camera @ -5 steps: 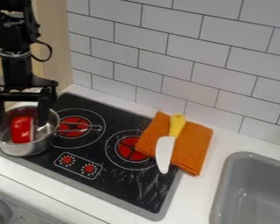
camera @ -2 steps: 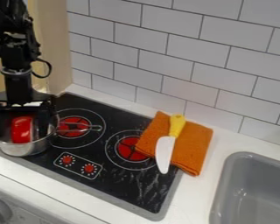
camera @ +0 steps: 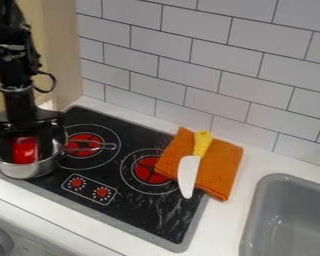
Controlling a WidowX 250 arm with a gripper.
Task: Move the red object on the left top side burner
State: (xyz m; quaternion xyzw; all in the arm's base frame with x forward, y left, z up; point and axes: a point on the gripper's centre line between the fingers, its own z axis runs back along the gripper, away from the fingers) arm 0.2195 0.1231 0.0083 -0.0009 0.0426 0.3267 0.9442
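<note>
1. Gripper (camera: 27, 145), one: I am bringing it lower than a second ago, from above the pot down into its mouth. Fingers are standing wide apart, one to each side of the red object; nothing is being held that I can see.
2. Red object (camera: 25, 153), one: resting inside the pot, its upper part partly hidden by the gripper. It is showing no clear shift.
3. Meaning for the task: I am judging this the approach before the grasp. Closing comes next, then a lift clear of the rim. The pot's wall could be crowding my fingers.
4. Pot (camera: 29, 171), metal, one: sitting at the stove's (camera: 139, 217) left edge, holding the red object; its handle (camera: 110, 146) is reaching over the nearer burner (camera: 83, 137), which I am taking as the target. That handle could be obstructing placement.
5. Sink (camera: 258, 187), grey, one: standing at right, beyond the cloth (camera: 219, 167) and knife (camera: 187, 172).
</note>
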